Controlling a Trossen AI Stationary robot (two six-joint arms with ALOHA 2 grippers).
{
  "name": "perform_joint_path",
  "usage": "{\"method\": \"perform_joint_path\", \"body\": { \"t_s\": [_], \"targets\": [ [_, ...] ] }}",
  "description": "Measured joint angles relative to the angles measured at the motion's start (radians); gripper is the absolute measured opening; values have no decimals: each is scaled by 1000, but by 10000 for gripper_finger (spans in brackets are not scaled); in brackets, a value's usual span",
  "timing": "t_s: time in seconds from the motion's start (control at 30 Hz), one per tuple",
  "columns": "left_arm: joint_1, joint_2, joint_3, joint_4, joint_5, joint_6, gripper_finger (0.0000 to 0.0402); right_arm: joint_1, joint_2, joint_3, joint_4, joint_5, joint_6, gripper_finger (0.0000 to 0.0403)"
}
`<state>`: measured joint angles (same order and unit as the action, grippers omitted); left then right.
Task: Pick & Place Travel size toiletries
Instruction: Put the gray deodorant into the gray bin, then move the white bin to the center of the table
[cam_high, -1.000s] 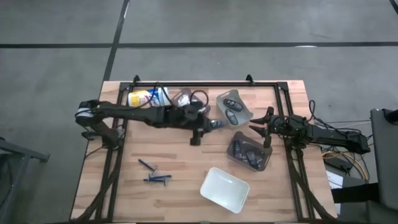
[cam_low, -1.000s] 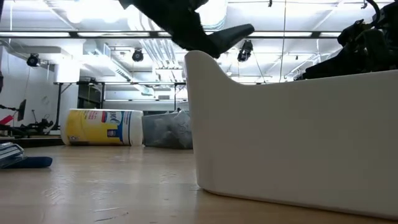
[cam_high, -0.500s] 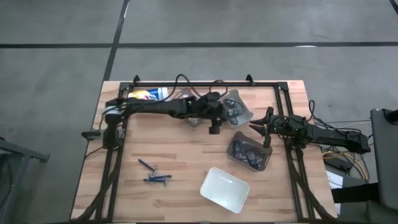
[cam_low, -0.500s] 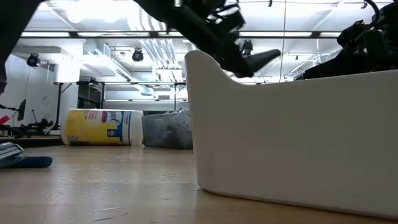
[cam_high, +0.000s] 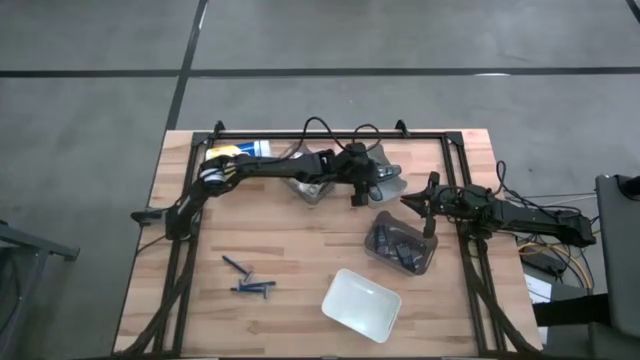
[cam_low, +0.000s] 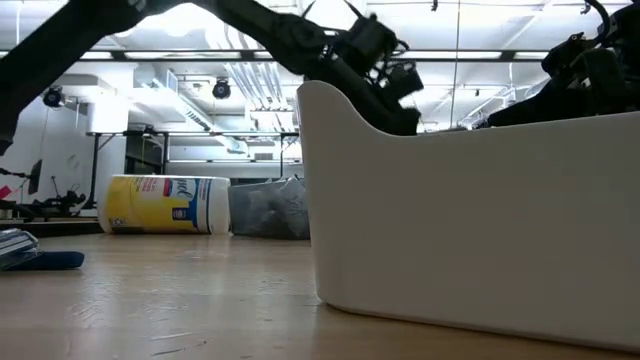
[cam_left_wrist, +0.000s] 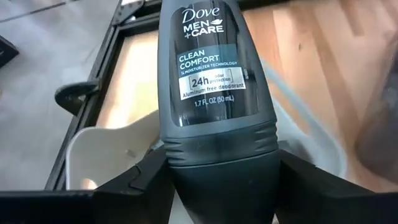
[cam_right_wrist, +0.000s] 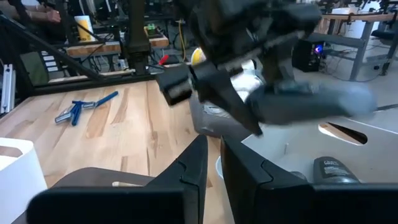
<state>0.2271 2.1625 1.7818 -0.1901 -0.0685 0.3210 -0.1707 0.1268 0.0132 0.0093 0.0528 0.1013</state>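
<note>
A dark grey roll-on deodorant bottle (cam_left_wrist: 211, 81) with a label is one of the travel size toiletries. My left gripper (cam_high: 362, 188) is shut on it and reaches from the table's left over the clear bin (cam_high: 390, 172) at the far right. The bottle (cam_right_wrist: 311, 102) hangs above that bin, where another dark bottle (cam_right_wrist: 333, 169) lies. My right gripper (cam_right_wrist: 214, 162) waits near the table's right edge, fingers together, with nothing between them. Thin blue sticks (cam_high: 248, 276) lie on the wood at the near left. My left gripper pinches the bottle's wide rounded end (cam_left_wrist: 217, 165) between its two fingers (cam_left_wrist: 146, 180), one on each side. The rest of the bottle sticks out forward past the fingertips. The fingers come from the table's left, slanting down. The bottle is lifted clear, above the clear bin.
A smoky bin (cam_high: 400, 246) holding dark pieces stands just near of the clear one. A white bin (cam_high: 362, 303) sits at the near middle and fills the low view (cam_low: 470, 230). A yellow-labelled canister (cam_high: 232, 153) and a crumpled clear bag (cam_high: 308, 188) lie at the far side.
My left gripper has carried the bottle from the table's middle toward the right edge and a little down, ending over the clear bin. The bottle stays in the hold and clear of the table.
</note>
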Motion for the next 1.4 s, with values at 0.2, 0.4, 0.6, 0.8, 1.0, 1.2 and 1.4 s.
{"method": "perform_joint_path", "body": {
  "t_s": [0.2, 0.4, 0.6, 0.8, 1.0, 1.2, 1.4],
  "targets": [
    [11, 9, -4, 15, -5, -1, 242, 0, 0, 0, 0, 0, 1, 59],
    [11, -4, -8, -17, -8, -2, 263, 0, 0, 0, 0, 0, 0, 80],
    [-24, -92, -24, -136, 5, -3, 263, 0, 1, 0, -1, 0, -3, 100],
    [-139, -196, -131, -191, -1, -2, 251, 0, 0, 0, 0, -1, -4, 117],
    [-297, -303, -267, -150, -39, 9, 241, 0, 0, 0, 0, -1, -4, 135],
    [-443, -345, -350, -117, -36, 7, 201, 0, 0, 0, -1, -1, -1, 151],
    [-539, -327, -371, -86, -25, -65, 112, 0, 0, 0, 0, -1, 0, 167]
  ]
}}
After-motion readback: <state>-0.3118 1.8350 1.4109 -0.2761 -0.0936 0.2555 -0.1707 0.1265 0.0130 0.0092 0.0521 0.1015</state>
